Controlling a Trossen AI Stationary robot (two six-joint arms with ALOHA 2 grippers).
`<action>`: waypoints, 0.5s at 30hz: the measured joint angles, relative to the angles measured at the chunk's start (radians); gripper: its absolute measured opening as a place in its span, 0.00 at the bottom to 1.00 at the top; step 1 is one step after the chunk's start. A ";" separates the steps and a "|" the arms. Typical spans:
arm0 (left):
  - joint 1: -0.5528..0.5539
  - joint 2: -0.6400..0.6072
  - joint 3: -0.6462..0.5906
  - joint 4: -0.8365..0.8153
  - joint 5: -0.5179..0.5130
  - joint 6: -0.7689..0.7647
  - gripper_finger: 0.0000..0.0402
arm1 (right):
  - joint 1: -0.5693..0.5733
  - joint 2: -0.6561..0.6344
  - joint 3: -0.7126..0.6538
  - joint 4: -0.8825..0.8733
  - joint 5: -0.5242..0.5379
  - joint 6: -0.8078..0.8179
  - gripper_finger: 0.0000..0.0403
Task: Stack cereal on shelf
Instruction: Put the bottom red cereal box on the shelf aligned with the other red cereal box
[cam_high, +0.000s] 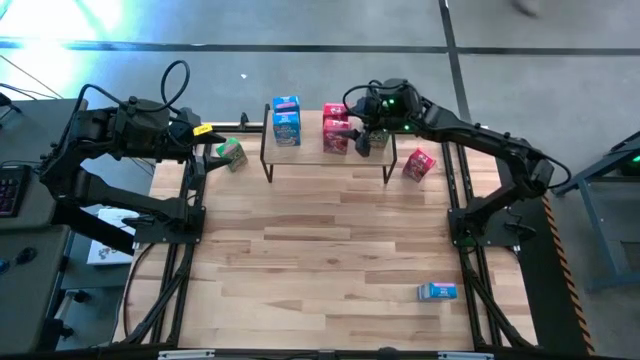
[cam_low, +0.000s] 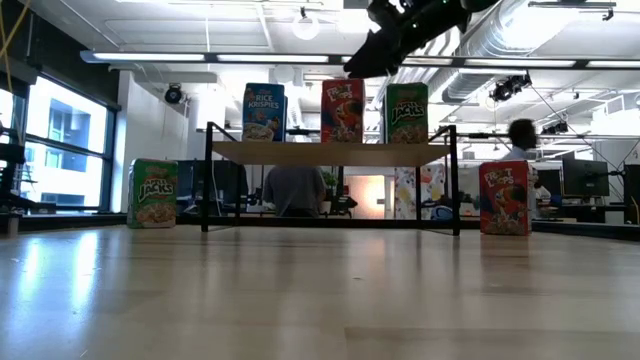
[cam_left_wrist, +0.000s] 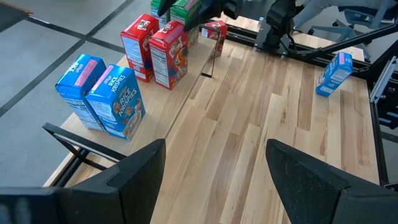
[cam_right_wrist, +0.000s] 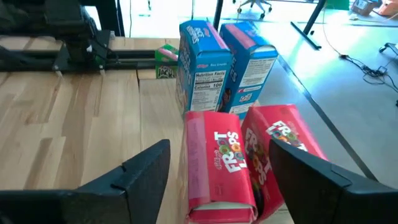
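Lower right, an upright blue cereal box (cam_high: 437, 291): light, stiff, crushable, best pinched across narrow sides; both grippers open.

This was a robotics lab set in an open-plan office. The low view showed exposed silver ducting (cam_low: 545, 45) and strip lights under a bare ceiling, tall windows (cam_low: 60, 150) along one side, and monitors (cam_low: 585, 178) on desks where a person (cam_low: 295, 190) sat with their back to the camera. From above, a wooden plank tabletop (cam_high: 320, 240) stood in a black metal frame on a grey concrete floor (cam_high: 300, 25), with two dark robot arms mounted at its sides and cables trailing nearby.
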 joint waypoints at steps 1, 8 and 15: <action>0.000 0.000 0.000 0.000 0.000 0.000 0.67 | 0.000 -0.006 0.000 0.000 0.001 0.011 0.66; 0.000 0.000 0.000 0.000 0.000 0.000 0.67 | 0.027 -0.074 0.000 -0.038 0.038 0.066 0.66; 0.000 0.000 0.000 0.000 0.000 0.000 0.67 | 0.130 -0.132 0.000 -0.135 0.176 0.144 0.66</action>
